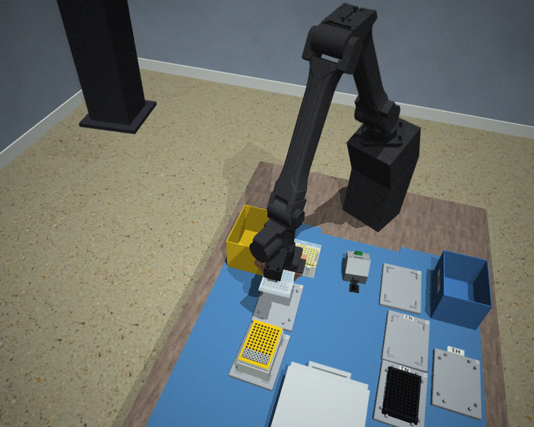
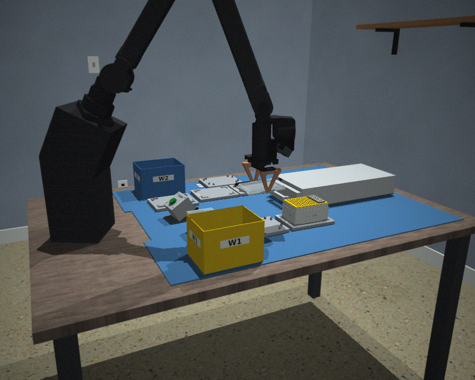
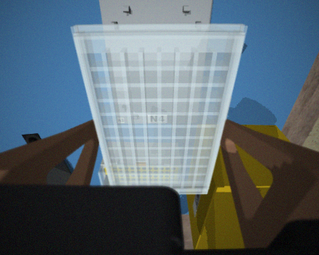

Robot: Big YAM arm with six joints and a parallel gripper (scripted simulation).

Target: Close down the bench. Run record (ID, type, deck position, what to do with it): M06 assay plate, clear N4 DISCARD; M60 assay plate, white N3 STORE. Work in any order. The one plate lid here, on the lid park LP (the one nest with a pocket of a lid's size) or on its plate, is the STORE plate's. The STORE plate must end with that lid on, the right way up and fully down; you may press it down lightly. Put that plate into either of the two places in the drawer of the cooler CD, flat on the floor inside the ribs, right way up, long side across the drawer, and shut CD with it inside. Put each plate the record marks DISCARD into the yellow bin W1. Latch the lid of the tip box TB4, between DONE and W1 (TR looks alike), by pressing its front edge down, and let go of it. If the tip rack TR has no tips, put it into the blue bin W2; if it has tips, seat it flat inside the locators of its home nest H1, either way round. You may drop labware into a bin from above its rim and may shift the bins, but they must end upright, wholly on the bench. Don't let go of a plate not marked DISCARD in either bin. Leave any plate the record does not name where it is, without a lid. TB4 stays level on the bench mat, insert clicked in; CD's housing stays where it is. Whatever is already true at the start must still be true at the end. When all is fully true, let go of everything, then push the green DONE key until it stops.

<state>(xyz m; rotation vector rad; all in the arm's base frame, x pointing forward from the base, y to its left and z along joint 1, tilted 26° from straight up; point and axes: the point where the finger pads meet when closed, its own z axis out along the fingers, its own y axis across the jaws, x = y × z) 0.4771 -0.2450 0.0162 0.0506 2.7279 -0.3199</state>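
- The gripper (image 2: 262,184) is clamped on the long sides of the clear assay plate (image 3: 159,106), its brown fingers pressing each edge, and the plate hangs level above the bench mat (image 1: 331,321)
- Through the plate's grid the wrist view reads "N4", the label of the grey nest (image 1: 281,312) below; part of that nest shows bare beyond the plate's far end
- The yellow bin (image 2: 225,239) carries "W1" on its front face and the blue bin (image 2: 158,176) carries "W2"; both stand upright with open tops
- W1 sits at the mat's corner, near the wooden table edge (image 2: 213,294), just beside the gripper on the arm's base side
- The small tip box (image 1: 309,258) with a yellow insert lies between W1 and the grey key housing with the green DONE key (image 1: 358,252)
- A taller tip rack (image 1: 259,345) with yellow top stands on the next nest past N4
- Open blue mat lies between N4 and the key housing
- The white cooler (image 2: 340,182) shows no readable writing
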